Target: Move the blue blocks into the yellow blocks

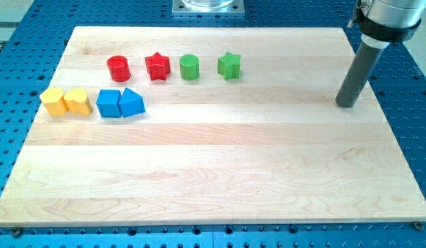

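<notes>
Two blue blocks lie at the view's left: a blue cube [108,103] and, touching its right side, a blue wedge-shaped block [132,102]. Just left of them lie two yellow blocks, a yellow hexagon-like block [53,102] and a yellow heart-shaped block [78,100], side by side. The blue cube stands a small gap from the yellow heart. My tip [347,104] rests on the board at the view's far right, far from all the blocks.
A row above the blue blocks holds a red cylinder [119,68], a red star [157,66], a green cylinder [190,67] and a green star [229,65]. The wooden board [219,172] lies on a blue perforated table.
</notes>
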